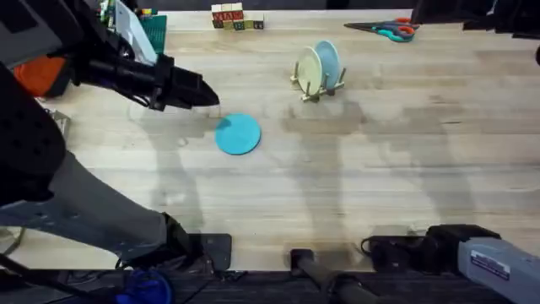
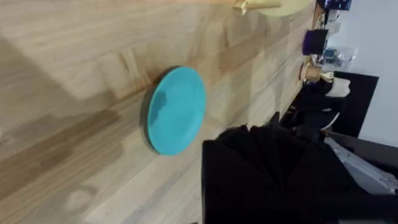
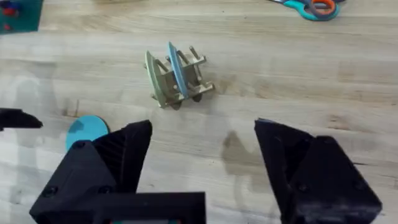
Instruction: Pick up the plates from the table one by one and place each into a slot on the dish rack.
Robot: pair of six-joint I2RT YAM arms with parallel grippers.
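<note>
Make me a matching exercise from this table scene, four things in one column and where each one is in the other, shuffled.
1. cyan plate
2. cream plate
3. scissors
4. right claw

A. far edge of the table
B. standing in the dish rack
C. lying flat on the tabletop
D. open, holding nothing

Pairs: 1-C, 2-B, 3-A, 4-D
</note>
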